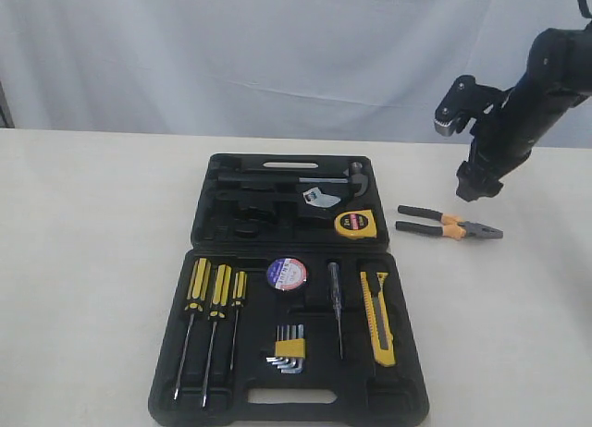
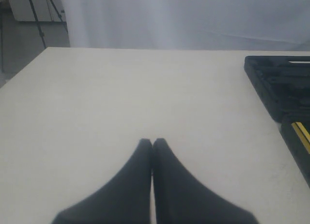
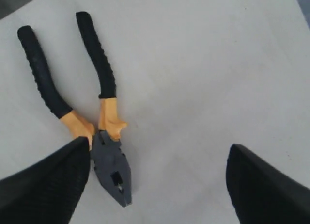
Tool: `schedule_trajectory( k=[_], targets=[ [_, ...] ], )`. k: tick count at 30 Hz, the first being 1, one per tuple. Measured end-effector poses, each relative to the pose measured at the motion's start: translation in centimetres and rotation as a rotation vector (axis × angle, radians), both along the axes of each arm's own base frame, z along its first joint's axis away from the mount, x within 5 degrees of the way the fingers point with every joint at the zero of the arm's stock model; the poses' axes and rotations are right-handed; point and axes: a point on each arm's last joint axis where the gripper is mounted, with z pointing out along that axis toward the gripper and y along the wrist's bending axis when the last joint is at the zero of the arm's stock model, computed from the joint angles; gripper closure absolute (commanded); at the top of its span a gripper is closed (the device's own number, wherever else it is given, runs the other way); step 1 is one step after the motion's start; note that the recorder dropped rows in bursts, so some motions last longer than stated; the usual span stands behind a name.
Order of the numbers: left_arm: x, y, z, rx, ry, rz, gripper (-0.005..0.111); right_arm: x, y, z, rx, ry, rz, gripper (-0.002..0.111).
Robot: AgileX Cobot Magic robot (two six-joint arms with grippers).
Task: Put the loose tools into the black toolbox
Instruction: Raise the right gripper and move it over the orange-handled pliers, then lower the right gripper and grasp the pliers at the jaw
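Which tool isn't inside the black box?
The pliers with black-and-orange handles, lying on the table to the right of the toolbox. The tape measure, utility knife and tape roll all sit inside it.

Pale cream desk (image 1: 92, 261), open black toolbox (image 1: 407, 390) lying flat at its middle with both halves spread on the surface, black-and-orange-handled pliers (image 1: 450, 225) lying on bare desk to the right of the far half, handles splayed, clear of the case.
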Motion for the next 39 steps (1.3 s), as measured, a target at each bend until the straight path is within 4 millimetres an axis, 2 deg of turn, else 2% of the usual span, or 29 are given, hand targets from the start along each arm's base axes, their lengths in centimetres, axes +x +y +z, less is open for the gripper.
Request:
schedule_trajectory(
  k=[5,9,17,25,32,35,39],
  targets=[
    [0.0,0.0,0.0,0.000,0.000,0.000,0.107,0.0,0.1,-2.0,0.044,0.059,-0.010,0.035],
    [0.0,0.0,0.0,0.000,0.000,0.000,0.107,-0.5,-0.8,-2.3,0.083,0.076,-0.046,0.036],
    [0.0,0.0,0.0,0.000,0.000,0.000,0.107,-0.5,-3.0,-2.3,0.171,0.070,-0.113,0.051],
    [0.0,0.0,0.0,0.000,0.000,0.000,0.107,-0.3,-3.0,-3.3,0.209,0.108,-0.127,0.051],
    [0.0,0.0,0.0,0.000,0.000,0.000,0.107,0.1,-3.2,-3.1,0.180,0.060,-0.108,0.051],
    [0.0,0.0,0.0,0.000,0.000,0.000,0.107,0.1,-3.2,-3.1,0.180,0.072,-0.093,0.043],
    [0.0,0.0,0.0,0.000,0.000,0.000,0.107,-0.5,-2.9,-3.3,0.171,0.140,0.021,0.035]
  ],
)
